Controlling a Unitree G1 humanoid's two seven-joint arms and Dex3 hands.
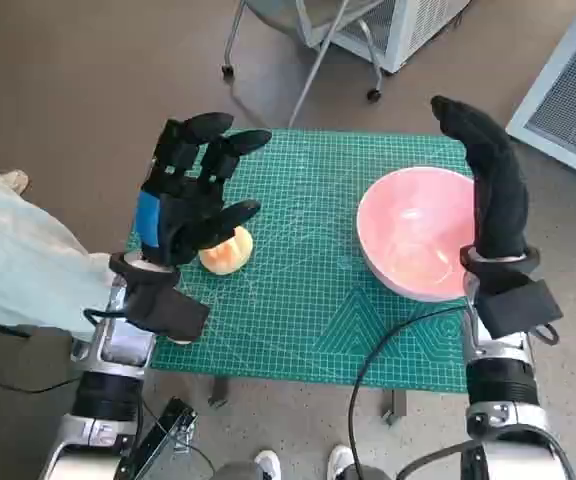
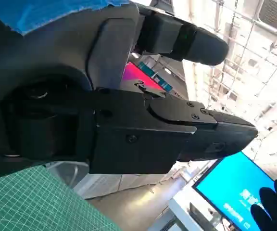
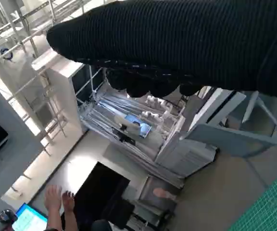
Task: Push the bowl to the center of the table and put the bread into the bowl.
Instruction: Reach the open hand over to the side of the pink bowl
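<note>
Bread (image 1: pixel 226 251) lies near the tabletop's (image 1: pixel 308 290) left edge, partly hidden under the left hand (image 1: pixel 188 200), which hovers above it with fingers spread, holding nothing. The pink bowl (image 1: pixel 413 245) sits by the right edge, its far side covered by the gloved right hand (image 1: pixel 490 180); whether that hand touches it cannot be told.
</note>
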